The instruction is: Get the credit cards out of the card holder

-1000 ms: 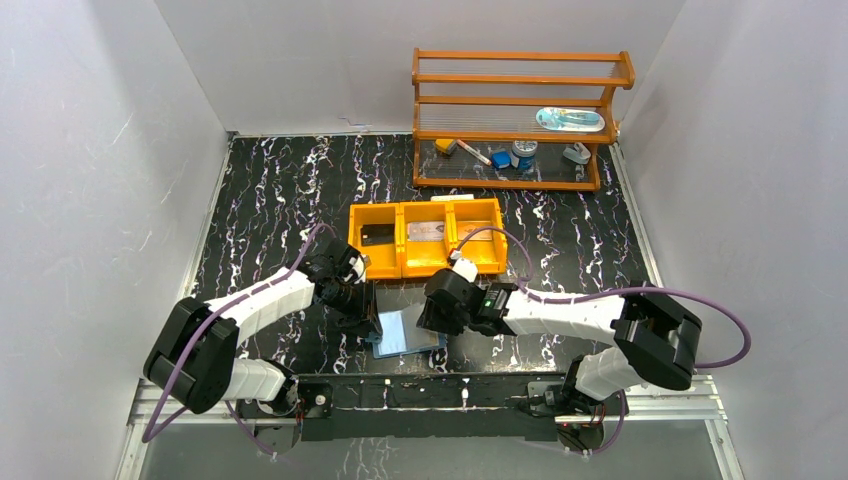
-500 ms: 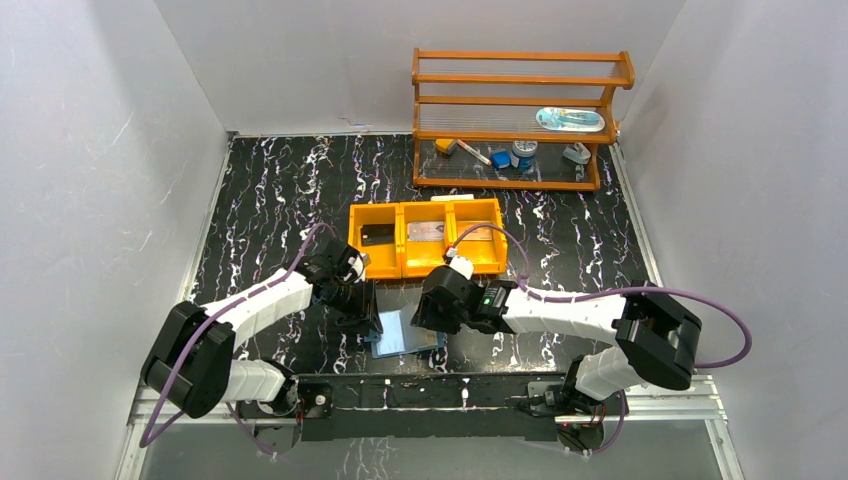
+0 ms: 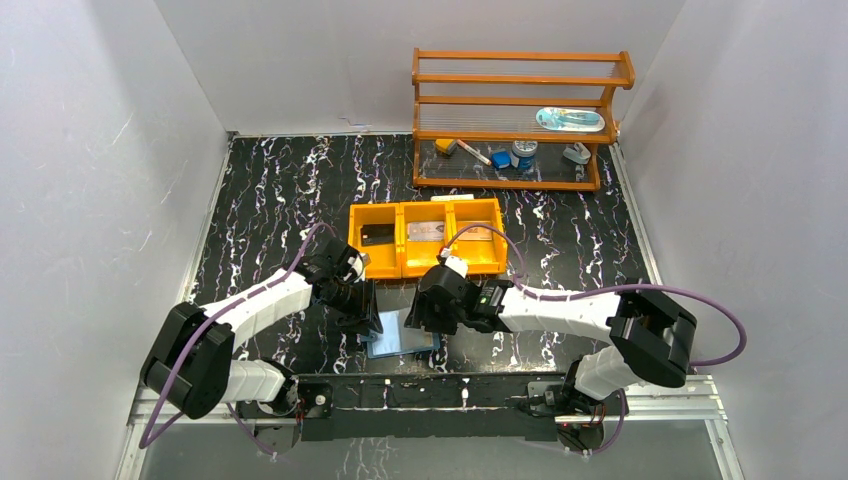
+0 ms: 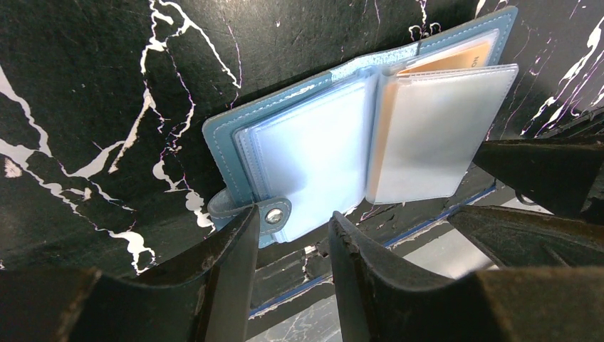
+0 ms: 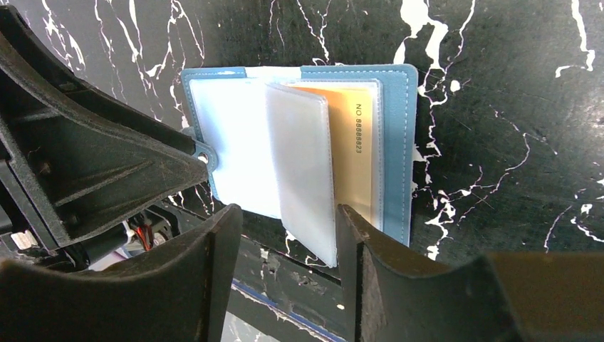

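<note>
Here the card holder (image 3: 405, 335) lies open on the black marbled table (image 3: 270, 200) at 6 o'clock, just beside the near edge, between the two claws. The left gripper (image 4: 292, 217) sits at the holder's 9 o'clock with its fingers parted and one tip touching the snap tab (image 4: 273, 211); I cannot tell whether it presses down. The right gripper (image 5: 288, 210) hangs at about the holder's 2 o'clock, fingers spread and pinching nothing, with a clear sleeve (image 5: 303, 164) standing up between them. An orange card (image 5: 354, 153) is tucked in the leaf on the 3 o'clock side. The orange tray (image 3: 352, 240) stands at the holder's 12 o'clock, apart from it.
</note>
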Robot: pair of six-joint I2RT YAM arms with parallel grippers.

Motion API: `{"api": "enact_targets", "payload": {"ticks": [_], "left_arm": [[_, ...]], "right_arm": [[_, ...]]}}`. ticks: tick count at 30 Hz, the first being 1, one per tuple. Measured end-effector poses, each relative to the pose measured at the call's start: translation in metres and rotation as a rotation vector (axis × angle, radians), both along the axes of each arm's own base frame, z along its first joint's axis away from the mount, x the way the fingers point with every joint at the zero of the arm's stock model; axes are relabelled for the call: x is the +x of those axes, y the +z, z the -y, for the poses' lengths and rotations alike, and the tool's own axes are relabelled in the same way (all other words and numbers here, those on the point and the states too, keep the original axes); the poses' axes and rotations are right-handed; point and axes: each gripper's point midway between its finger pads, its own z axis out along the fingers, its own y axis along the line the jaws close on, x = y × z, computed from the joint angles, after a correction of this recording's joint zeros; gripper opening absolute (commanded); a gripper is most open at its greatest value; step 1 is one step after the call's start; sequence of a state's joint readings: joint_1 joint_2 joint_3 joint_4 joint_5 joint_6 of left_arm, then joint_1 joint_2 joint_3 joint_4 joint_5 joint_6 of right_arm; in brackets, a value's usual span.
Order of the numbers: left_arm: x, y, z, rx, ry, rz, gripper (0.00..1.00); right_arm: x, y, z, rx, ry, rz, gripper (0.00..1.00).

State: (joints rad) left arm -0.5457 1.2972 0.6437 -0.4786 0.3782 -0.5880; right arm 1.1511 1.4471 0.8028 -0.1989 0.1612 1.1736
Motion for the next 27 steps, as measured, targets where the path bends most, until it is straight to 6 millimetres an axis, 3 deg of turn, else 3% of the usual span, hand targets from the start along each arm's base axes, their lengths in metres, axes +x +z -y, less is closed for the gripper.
{"api": "enact_targets", "payload": {"ticks": [14,27], "left_arm": [[0.0,0.0,0.0,0.002,0.0,0.0,0.39],[0.001,-0.001,-0.007,0.041,0.032,0.007,0.48]], "right_arm": [[0.002,-0.011,0.01,-0.089,-0.025,-0.013,0.69],[0.001,-0.018,0.005,-0.089,-0.015,-0.026,0.63]]}}
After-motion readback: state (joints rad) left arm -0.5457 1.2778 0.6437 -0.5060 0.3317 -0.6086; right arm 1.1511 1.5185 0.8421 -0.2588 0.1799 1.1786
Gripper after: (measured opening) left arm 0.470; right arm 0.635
